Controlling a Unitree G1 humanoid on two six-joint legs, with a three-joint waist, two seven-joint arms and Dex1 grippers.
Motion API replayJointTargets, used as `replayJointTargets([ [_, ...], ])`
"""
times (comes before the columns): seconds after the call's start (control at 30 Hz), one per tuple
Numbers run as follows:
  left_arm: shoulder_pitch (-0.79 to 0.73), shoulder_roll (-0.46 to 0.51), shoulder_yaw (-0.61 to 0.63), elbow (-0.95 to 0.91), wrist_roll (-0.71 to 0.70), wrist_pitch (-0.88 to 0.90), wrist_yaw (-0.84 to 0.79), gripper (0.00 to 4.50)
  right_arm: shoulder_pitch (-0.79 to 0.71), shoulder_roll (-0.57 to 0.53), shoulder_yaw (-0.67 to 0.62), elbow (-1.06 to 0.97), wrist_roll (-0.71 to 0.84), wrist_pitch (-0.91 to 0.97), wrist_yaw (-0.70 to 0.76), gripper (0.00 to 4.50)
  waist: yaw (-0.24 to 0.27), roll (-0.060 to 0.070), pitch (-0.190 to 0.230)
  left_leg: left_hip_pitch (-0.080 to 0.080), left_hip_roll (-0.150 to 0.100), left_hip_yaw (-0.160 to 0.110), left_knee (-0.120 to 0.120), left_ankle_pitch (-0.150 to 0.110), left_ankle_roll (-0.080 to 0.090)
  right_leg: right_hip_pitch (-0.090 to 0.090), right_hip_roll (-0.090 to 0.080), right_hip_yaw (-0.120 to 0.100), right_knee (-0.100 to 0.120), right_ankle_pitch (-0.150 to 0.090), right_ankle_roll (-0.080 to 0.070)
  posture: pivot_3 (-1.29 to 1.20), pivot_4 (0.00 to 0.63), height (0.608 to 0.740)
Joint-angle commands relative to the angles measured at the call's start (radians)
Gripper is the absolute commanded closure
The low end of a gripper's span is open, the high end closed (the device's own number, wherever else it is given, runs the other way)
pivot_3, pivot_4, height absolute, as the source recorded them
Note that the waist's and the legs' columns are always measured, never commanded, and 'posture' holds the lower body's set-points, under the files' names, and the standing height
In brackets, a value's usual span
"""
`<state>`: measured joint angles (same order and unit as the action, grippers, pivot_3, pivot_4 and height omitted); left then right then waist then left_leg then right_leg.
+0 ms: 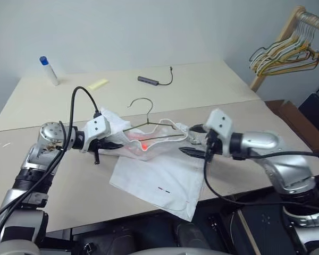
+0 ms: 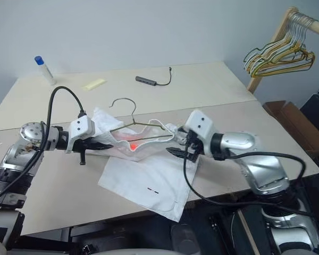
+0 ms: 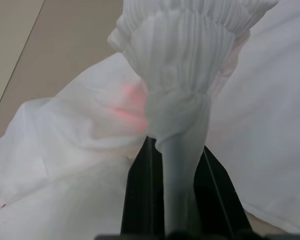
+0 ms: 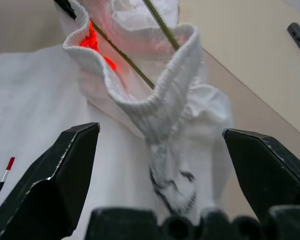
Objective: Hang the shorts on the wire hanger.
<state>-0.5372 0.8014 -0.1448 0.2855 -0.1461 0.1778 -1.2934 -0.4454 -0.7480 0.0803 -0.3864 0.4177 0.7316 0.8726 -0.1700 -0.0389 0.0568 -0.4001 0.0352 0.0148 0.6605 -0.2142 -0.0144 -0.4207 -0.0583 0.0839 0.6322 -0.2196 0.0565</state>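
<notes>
- The shorts (image 1: 158, 179) lie on the tan table (image 1: 212, 85), waistband end lifted off it between both arms (a red glow shows through the cloth).
- The wire hanger (image 1: 143, 114) is threaded into the waistband, hook sticking up and back.
- Left gripper (image 1: 110, 144) is pinched tight on a bunch of gathered waistband.
- Right gripper (image 4: 160, 165) has its fingers spread wide, holding nothing; waistband cloth sits between them.
</notes>
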Motion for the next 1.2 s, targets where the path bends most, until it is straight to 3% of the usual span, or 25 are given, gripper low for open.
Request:
replayJointTargets([
  [0.03,-0.038,0.022,0.028,-0.005,-0.014,-0.018,-0.024,4.5,-0.061,-0.047,-0.121,0.018,0.088,-0.032,0.094,0.06,0.002,0.0,0.0,0.0,0.0,0.0,0.0,0.0,0.0,0.0,0.0,0.0,0.0,0.0,0.0,-0.11,0.0,0.74],
  [0.1,-0.048,0.023,0.026,0.005,-0.011,-0.024,-0.035,4.5,-0.104,-0.074,-0.115,0.076,0.08,-0.06,0.144,0.06,-0.001,0.0,0.0,0.001,0.0,0.0,0.0,0.0,0.0,0.001,0.0,0.0,0.0,0.0,0.0,-0.12,0.0,0.74],
  [0.3,-0.078,0.016,0.018,0.015,-0.012,-0.037,-0.069,4.5,-0.257,-0.102,0.071,0.339,-0.092,-0.225,0.296,0.06,-0.012,0.0,0.0,0.001,0.001,0.001,0.0,0.0,0.0,0.0,0.001,0.0,0.0,0.0,0.0,-0.12,0.0,0.74],
  [0.47,-0.103,0.003,0.016,0.018,-0.01,-0.039,-0.076,4.5,-0.395,-0.018,0.236,0.519,-0.221,-0.34,0.397,0.06,-0.018,0.0,0.0,0.001,0.0,0.001,0.0,0.0,0.0,-0.001,0.001,0.001,0.001,0.0,-0.001,-0.11,0.0,0.74],
  [0.7,-0.104,-0.011,0.009,0.004,-0.008,-0.032,-0.08,4.5,-0.471,0.112,0.335,0.664,-0.326,-0.416,0.433,0.06,-0.015,0.001,0.0,0.0,0.0,0.0,0.0,0.0,0.0,-0.001,0.0,0.0,0.002,0.003,-0.004,-0.1,0.0,0.74],
  [0.8,-0.107,-0.011,0.01,0.003,-0.009,-0.031,-0.083,4.5,-0.492,0.137,0.351,0.719,-0.364,-0.428,0.438,0.66,-0.011,0.001,0.0,0.0,0.0,-0.001,0.0,0.0,0.0,-0.001,0.0,0.0,0.002,0.003,-0.005,-0.09,0.0,0.74],
  [1.17,-0.088,0.002,0.009,-0.026,-0.008,-0.047,-0.105,4.5,-0.502,0.162,0.329,0.753,-0.366,-0.431,0.506,4.37,-0.013,0.001,0.0,0.002,-0.001,-0.002,0.0,0.0,0.0,-0.001,0.0,0.0,0.008,0.003,-0.006,-0.1,0.0,0.74],
  [1.2,-0.089,0.002,0.009,-0.025,-0.009,-0.051,-0.108,4.5,-0.497,0.16,0.324,0.743,-0.36,-0.421,0.512,4.48,-0.013,0.001,-0.001,0.002,-0.001,-0.002,0.0,0.0,0.0,-0.001,0.0,0.0,0.009,0.003,-0.006,-0.1,0.0,0.74],
])
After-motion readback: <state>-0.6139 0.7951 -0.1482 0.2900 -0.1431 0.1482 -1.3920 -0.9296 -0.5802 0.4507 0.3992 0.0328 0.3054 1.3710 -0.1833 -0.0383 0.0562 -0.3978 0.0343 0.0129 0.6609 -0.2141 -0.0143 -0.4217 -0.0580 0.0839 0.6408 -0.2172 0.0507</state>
